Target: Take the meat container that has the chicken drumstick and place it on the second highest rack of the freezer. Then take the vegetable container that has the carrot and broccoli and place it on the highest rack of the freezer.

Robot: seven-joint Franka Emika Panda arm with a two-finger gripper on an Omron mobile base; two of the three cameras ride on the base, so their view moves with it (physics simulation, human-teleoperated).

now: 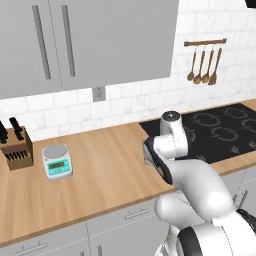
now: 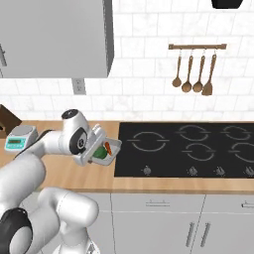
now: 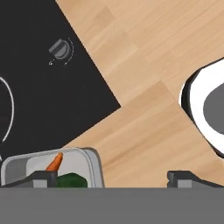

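Orange carrot and green broccoli lie in the grey vegetable container, lower left of the hand view, on the wooden desk touching the black cooktop. The claw hangs spread wide, holding nothing, 1 fingertip over the tray's edge. I'd judge it should centre both fingers astride a rim wall before descending, then close squarely.

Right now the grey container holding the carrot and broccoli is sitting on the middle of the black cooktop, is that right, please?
Not quite. The grey container with the carrot and broccoli sits on the wooden counter, just left of the black cooktop's edge, as the right base view shows.
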